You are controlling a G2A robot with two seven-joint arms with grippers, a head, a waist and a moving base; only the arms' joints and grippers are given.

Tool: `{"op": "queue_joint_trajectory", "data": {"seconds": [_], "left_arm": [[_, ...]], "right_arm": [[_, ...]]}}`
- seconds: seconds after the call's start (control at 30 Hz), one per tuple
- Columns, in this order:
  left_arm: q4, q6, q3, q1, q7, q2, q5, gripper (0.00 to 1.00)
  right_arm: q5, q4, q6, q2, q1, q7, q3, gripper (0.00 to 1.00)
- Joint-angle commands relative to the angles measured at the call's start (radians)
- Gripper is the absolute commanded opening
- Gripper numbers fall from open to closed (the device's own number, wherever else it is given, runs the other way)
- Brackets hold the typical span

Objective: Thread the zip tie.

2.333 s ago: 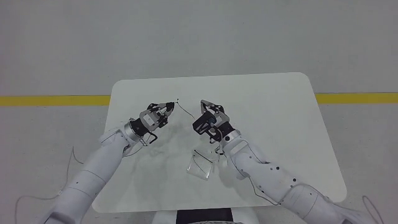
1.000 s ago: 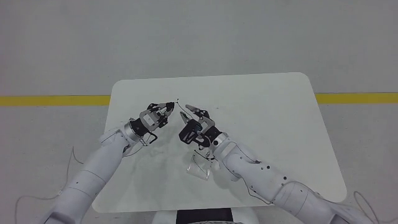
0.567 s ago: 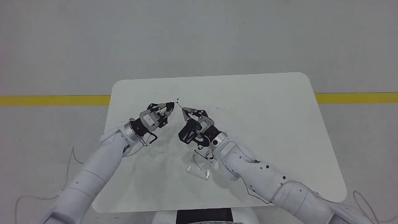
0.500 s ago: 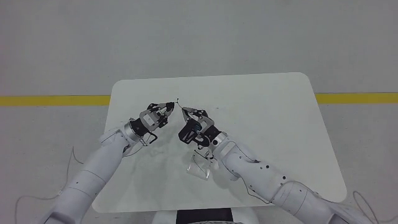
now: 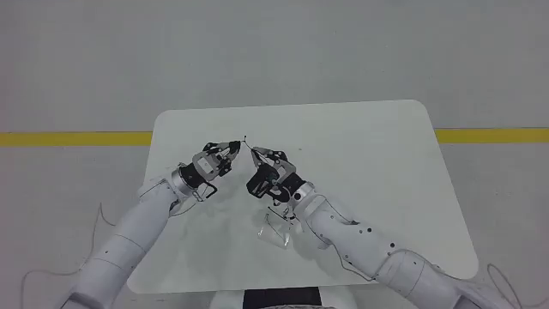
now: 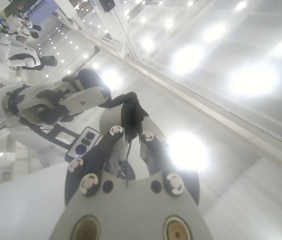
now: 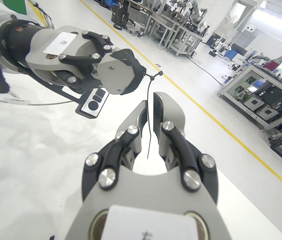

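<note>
A small clear packet (image 5: 276, 228) lies flat on the white surface (image 5: 377, 154) near the robot's edge, just beside the right arm.

Beyond it, the two arms meet almost tip to tip above the left half of the surface. The right gripper (image 7: 151, 101) points at the left one. Its fingers (image 7: 161, 111) stand a little apart, with a narrow gap showing between them. The loose strap of a thin black zip tie (image 7: 147, 89) runs down through that gap, and its pointed end hangs free near the base of the fingers. I cannot tell whether either finger touches the strap.

The left gripper (image 7: 138, 74) has its black-padded fingers (image 6: 131, 111) closed tight on the zip tie close to its head. The small square head sticks out just past the fingertips, in the air between the two grippers. From the left wrist, a thin dark strand also runs back from the closed fingertips toward the base of that gripper.

Farther off, the far half of the surface is bare. Behind it lies a pale floor (image 5: 274, 51) crossed by yellow lines (image 5: 86, 138).
</note>
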Motion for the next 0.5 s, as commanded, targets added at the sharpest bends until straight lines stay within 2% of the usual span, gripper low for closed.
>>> {"op": "queue_joint_trajectory", "data": {"seconds": [0.0,0.27,0.37,0.4,0.47], "left_arm": [[0.000,0.000,0.000,0.000,0.000,0.000,0.000,0.00],[0.000,0.000,0.000,0.000,0.000,0.000,0.000,0.00],[0.000,0.000,0.000,0.000,0.000,0.000,0.000,0.00],[0.000,0.000,0.000,0.000,0.000,0.000,0.000,0.00],[0.000,0.000,0.000,0.000,0.000,0.000,0.000,0.00]], "right_arm": [[0.000,-0.002,0.001,0.001,0.000,-0.002,0.000,0.08],[0.000,-0.005,0.000,0.005,0.001,-0.001,-0.001,0.09],[0.000,-0.006,0.001,0.006,0.000,-0.002,0.001,0.05],[0.000,-0.006,0.000,0.006,-0.001,-0.003,0.002,0.00],[0.000,-0.006,-0.001,0.007,-0.002,-0.003,0.003,0.00]]}}
